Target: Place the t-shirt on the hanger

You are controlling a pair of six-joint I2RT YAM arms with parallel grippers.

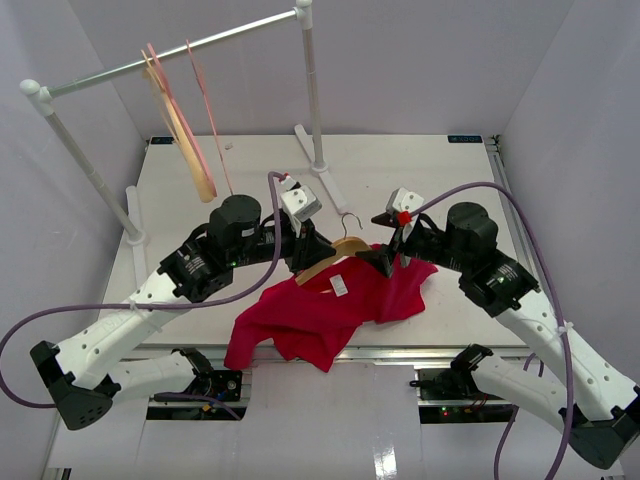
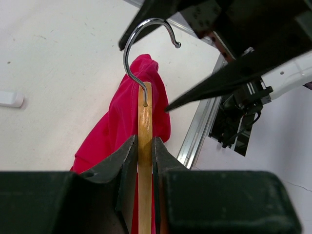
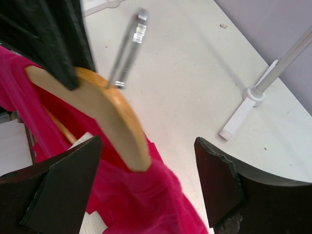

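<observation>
soft shirt, stiff hanger: hold the wood, pull the cloth

the left gripper is clenched on the wooden arm of the hanger, 1 finger on each side of the wood, a little below the silver hook. the right gripper is released. its 2 fingers stand wide apart around the far end of the hanger, and i cannot see them touching anything. the t-shirt hangs crumpled from the hanger, over the table near the front edge. its upper part is bunched around the hanger, and the white label shows just under the wood.

i judge the hanger to be light and rigid, so a firm pinch on the wood should carry it without bending. the shirt looks light, soft and without shape, so it will probably fold and may slip off the smooth wood. the best hold for it seems to be a thin pinch of cloth at the shoulder seam near the neck, pulled over the free end of the hanger.
</observation>
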